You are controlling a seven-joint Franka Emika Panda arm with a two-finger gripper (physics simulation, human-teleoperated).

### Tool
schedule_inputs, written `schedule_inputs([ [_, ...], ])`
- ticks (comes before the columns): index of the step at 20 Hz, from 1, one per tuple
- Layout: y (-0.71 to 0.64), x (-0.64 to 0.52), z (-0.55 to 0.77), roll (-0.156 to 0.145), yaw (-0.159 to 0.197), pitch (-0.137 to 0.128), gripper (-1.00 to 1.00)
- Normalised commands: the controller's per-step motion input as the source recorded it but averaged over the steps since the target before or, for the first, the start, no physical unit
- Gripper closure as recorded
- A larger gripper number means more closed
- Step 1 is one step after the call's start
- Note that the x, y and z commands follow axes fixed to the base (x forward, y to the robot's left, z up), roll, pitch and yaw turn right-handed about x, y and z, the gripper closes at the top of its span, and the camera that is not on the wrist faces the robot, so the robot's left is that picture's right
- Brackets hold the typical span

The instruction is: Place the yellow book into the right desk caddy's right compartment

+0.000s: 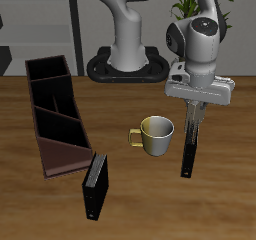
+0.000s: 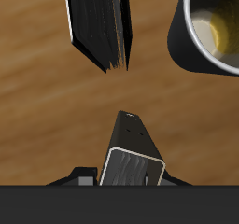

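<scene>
Yellow book (image 1: 193,116): thin, dark grey-brown in the wrist view (image 2: 131,164), lighter greyish-tan in the exterior view. It is clamped between the fingers of the end effector (image 1: 195,104), hangs edge-down, and is off the surface, roughly midway between the back edge and the front edge. End effector: clenched on the yellow book and pointing straight down. Its fingers are largely hidden by the book in the wrist view. Black book, first (image 2: 98,27): stands on edge on the surface near the held book's lower end, pages fanned slightly. In the exterior view it runs together with the hanging book, so whether the two touch cannot be told. Mug (image 1: 156,134): mostly whitish-grey and upright, with its yellow handle turned away from the end effector. It sits just beside the held book near the middle of the surface, and its interior is visible from the wrist camera (image 2: 213,30). Black book, second (image 1: 95,185): stands upright close to the front edge, near the sloping brown end of the caddy. Right desk caddy (image 1: 78,134): long and maroon-brown, lying well apart from the end effector and running from the back edge toward the front. It has four black-walled cells. Right compartment (image 1: 48,74): the end cell nearest the back edge (opposite the brown sloping face), nothing seen inside it.
</scene>
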Motion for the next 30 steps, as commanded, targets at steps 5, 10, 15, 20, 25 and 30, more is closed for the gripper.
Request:
schedule_inputs([
  [5,-0.19,-0.13,0.31,-0.006,0.049,-0.039,1.0],
  [10,-0.41,-0.2,0.38,-0.031,0.019,-0.05,1.0],
  [15,-0.46,-0.2,0.28,0.02,0.04,-0.017,1.0],
  [20,-0.54,-0.17,0.22,-0.056,0.016,-0.038,1.0],
  [25,-0.66,-0.27,0.23,-0.093,-0.045,-0.049,1.0],
  [30,-0.45,-0.27,0.14,-0.067,-0.054,-0.038,1.0],
])
